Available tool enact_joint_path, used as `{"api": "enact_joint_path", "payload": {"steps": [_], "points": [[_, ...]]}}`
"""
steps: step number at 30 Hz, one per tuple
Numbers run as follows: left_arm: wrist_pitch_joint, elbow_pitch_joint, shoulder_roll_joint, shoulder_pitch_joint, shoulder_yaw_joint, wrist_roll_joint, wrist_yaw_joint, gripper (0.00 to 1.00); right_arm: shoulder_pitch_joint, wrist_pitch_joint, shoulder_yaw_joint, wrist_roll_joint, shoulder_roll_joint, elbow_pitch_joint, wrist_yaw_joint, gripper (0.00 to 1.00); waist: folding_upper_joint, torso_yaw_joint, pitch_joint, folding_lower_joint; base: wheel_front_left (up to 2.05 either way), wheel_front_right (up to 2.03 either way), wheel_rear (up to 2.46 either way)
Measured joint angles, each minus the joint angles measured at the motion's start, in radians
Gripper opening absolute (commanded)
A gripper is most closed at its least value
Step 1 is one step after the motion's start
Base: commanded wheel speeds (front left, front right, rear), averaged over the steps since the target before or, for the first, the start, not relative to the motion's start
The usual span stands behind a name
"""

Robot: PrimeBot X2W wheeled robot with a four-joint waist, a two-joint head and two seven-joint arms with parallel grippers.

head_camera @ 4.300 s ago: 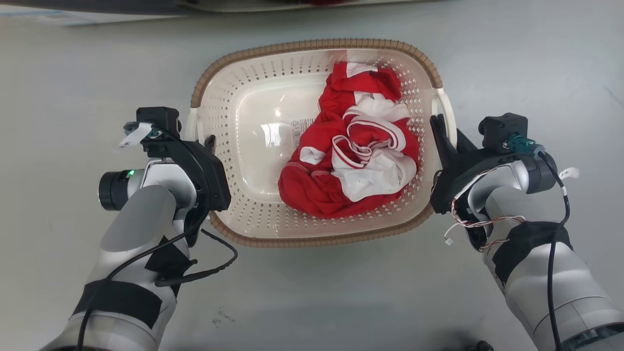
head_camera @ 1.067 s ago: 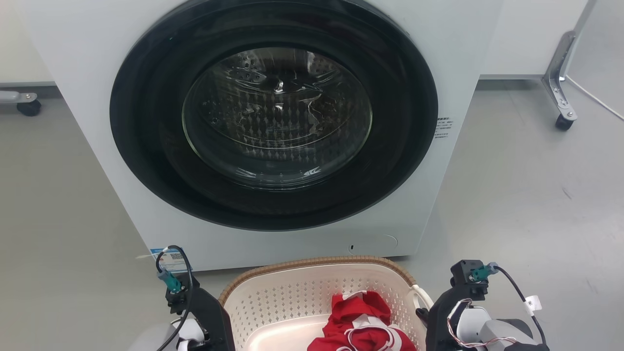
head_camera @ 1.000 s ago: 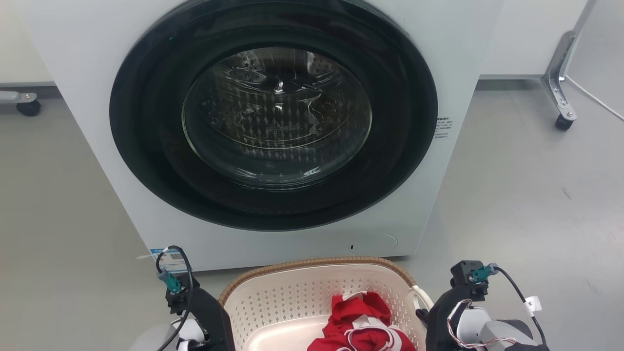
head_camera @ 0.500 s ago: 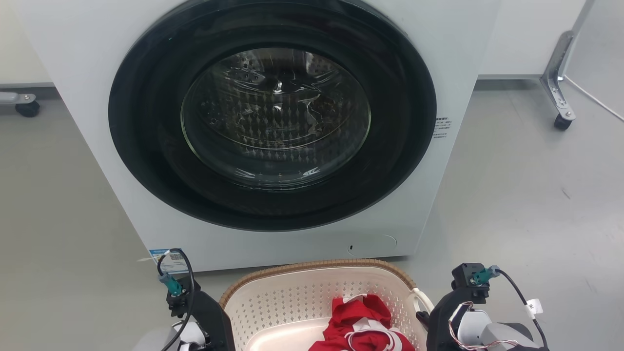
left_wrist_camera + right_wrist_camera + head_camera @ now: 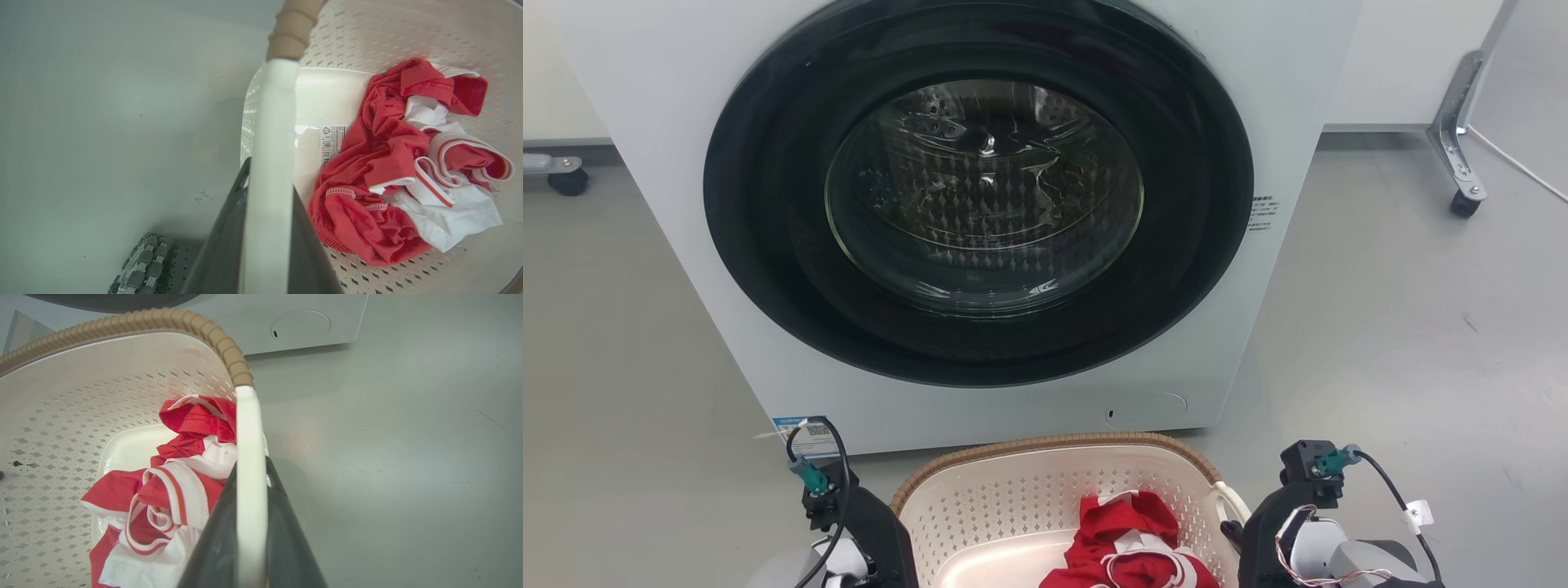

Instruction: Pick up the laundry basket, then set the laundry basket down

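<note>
Laundry basket (image 5: 1054, 442) is held just before washing machine (image 5: 1013, 416); its white handles (image 5: 271, 122) are clamped by mostly closed left gripper (image 5: 267, 192) and right gripper (image 5: 250, 469), so weight is likely shared evenly.

Right gripper (image 5: 251, 465) has its two dark fingers pinching the white handle (image 5: 248, 428) of the basket (image 5: 122, 322), one on each side. Red and white clothes (image 5: 179, 473) are bunched up inside. The washer (image 5: 302, 326) panel sits just past the brown rim, with grey floor (image 5: 408, 457) off to the right.
</note>
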Motion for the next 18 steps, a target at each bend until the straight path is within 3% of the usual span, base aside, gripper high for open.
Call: {"api": "enact_joint_path", "payload": {"steps": [18], "points": [[-0.048,-0.011,0.0,0.002,-0.02,-0.011,0.009,0.0,0.001,-0.02,0.028,0.026,-0.009,-0.012,0.0,0.0,0.0,0.003,0.019,0.0,0.0,0.0,0.0]]}}
